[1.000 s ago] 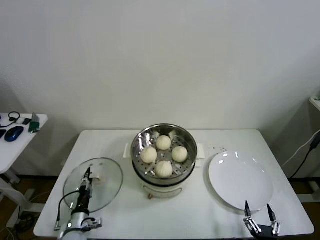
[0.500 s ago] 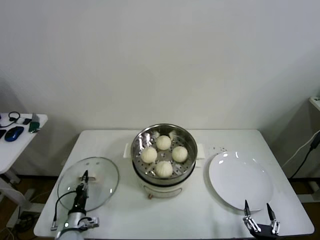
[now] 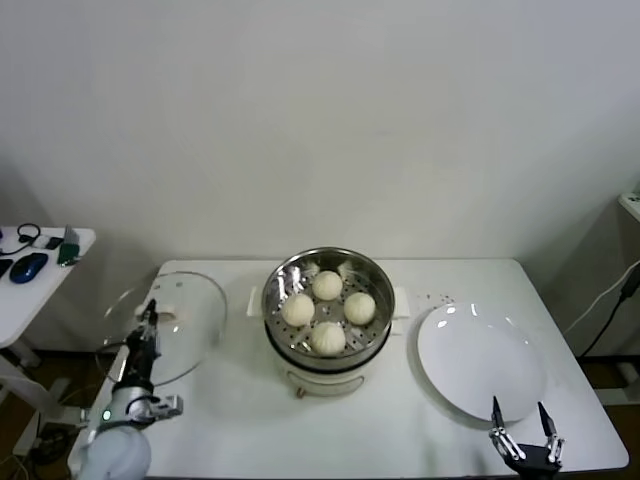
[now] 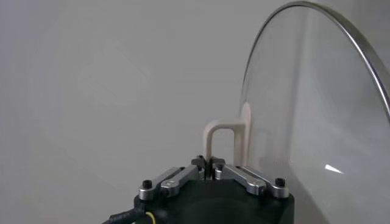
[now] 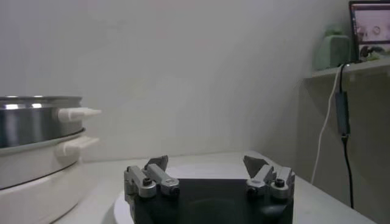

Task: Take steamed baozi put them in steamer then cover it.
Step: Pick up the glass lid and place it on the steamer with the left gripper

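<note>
Several cream-white steamed baozi point(image 3: 328, 337) lie in the shiny steel steamer point(image 3: 283, 277) on its white cooker base at the table's middle. My left gripper point(image 3: 147, 312) is shut on the whitish handle point(image 4: 221, 137) of the clear glass cover point(image 3: 190, 320). The cover point(image 4: 323, 115) is lifted off the table and held roughly level, left of the steamer. My right gripper point(image 3: 519, 414) stands open by the table's front right edge, with nothing between its fingers point(image 5: 157, 164).
A flat white plate point(image 3: 480, 365) lies right of the steamer point(image 5: 30, 119). A small side table point(image 3: 40, 275) with a mouse and cables stands at far left. A dark cable hangs at the far right.
The left gripper closed on the cover's handle and raised it off the table, up and to the left, keeping it roughly level. The right arm stayed in place.
</note>
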Available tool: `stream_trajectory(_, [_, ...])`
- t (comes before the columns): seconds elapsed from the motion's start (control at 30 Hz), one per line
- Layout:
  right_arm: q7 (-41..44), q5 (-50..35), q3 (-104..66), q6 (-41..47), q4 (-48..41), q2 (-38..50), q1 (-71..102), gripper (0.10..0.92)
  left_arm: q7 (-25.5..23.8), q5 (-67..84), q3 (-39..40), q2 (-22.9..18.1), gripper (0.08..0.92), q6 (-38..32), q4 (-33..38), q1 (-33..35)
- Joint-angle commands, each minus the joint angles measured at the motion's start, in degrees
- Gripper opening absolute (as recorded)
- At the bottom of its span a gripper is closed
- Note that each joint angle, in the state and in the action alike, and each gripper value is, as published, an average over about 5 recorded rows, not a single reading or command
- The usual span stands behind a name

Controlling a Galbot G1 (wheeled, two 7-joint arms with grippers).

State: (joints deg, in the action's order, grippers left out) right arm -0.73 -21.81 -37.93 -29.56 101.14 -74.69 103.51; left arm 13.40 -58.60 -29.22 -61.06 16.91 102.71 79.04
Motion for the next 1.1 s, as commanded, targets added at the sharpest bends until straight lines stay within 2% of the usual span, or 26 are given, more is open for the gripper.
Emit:
stream_trajectory(0.03, [-0.57,1.52,-0.15,1.03,0.23,0.13,-0.41,0.823,-13.05,12.83,9.12,14.15,0.137,18.86,19.69,-8.29])
stream_trajectory(0.2, [-0.44,1.49,-0.03,0.44,0.04,0.01,-1.1,0.823,-16.77,9.84,21.87,12.52,0.137,26.48,22.03,-17.69])
stream_trajectory(0.47, [-0.42,1.36,0.1,-0.91,-3.42,-0.11,-3.87,0.823,-26.54,-8.65,34.05,0.72,0.137,28.09,20.05,-27.64])
stream_trajectory(0.6, [-0.4,1.28,0.33,-1.3,-5.42,-0.28,-5.51,0.823,-29.39,-14.47,38.11,-5.38,0.137,28.09,16.75,-28.95])
stream_trajectory(0.8, [-0.35,1.06,0.76,-1.4,-6.79,-0.73,-6.84,0.823,-30.22,-19.59,41.25,-14.77,0.137,28.09,10.2,-29.07])
stream_trajectory(1.1, [-0.28,-0.02,0.99,-1.91,-8.28,-0.66,-7.51,0.823,-30.62,-25.43,41.87,-22.87,0.137,28.09,4.62,-28.27])
